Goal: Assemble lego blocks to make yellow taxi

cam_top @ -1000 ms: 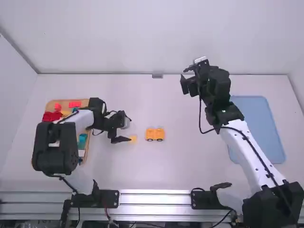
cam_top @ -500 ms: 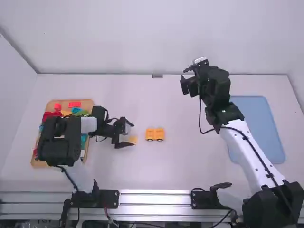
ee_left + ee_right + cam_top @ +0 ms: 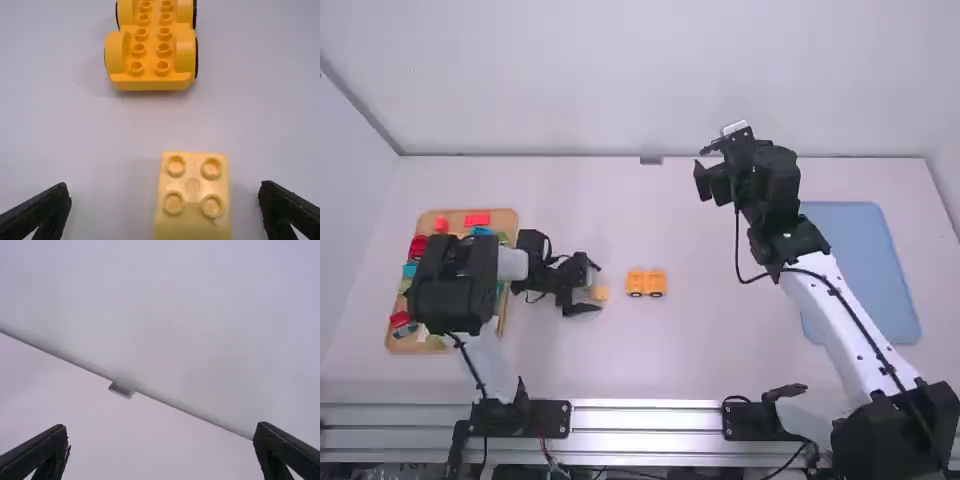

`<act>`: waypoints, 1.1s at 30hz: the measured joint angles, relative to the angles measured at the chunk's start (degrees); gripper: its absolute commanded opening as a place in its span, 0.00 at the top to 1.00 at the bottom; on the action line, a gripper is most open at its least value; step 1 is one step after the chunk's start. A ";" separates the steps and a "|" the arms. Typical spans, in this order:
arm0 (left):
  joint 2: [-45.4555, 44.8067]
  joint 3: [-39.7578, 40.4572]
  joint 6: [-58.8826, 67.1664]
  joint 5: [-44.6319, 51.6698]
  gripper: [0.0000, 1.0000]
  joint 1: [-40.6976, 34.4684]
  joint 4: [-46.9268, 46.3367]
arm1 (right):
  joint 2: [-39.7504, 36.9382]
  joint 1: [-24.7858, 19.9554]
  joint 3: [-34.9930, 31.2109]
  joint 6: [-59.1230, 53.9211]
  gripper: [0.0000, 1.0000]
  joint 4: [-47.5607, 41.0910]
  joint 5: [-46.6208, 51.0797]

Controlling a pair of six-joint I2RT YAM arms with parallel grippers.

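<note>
My left gripper (image 3: 592,288) is low over the table at the pale yellow brick (image 3: 601,293). In the left wrist view the left gripper (image 3: 165,202) stands open, its fingers on either side of the two-by-two-stud brick (image 3: 193,220), with gaps on both sides. Just right of it in the high view lies the orange-yellow wheeled base (image 3: 646,283); its studs face up and its black wheels show on the base (image 3: 150,55) in the left wrist view. High at the back, my right gripper (image 3: 702,166) is held away from the bricks; the right gripper (image 3: 160,442) is open and holds nothing.
A wooden tray (image 3: 505,218) of loose colored bricks stands at the left, partly under the left arm. On the right lies a blue tray (image 3: 860,260), beside the right arm's forearm. The back wall meets the table behind the right gripper.
The left arm has moved down, its gripper now around the pale brick. The right arm has moved very slightly left. The wheeled base has stayed put.
</note>
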 measured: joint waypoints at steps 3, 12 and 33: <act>0.68 -1.66 -0.37 2.43 0.10 0.15 2.19 | 0.00 0.00 0.00 0.02 0.01 0.02 0.04; 0.85 -2.45 -0.17 3.04 0.44 0.15 2.49 | 0.00 0.00 0.00 0.24 0.02 0.07 0.04; 0.85 -2.51 -0.24 2.82 0.68 0.24 2.82 | 0.00 0.00 0.00 0.22 0.01 0.24 -0.04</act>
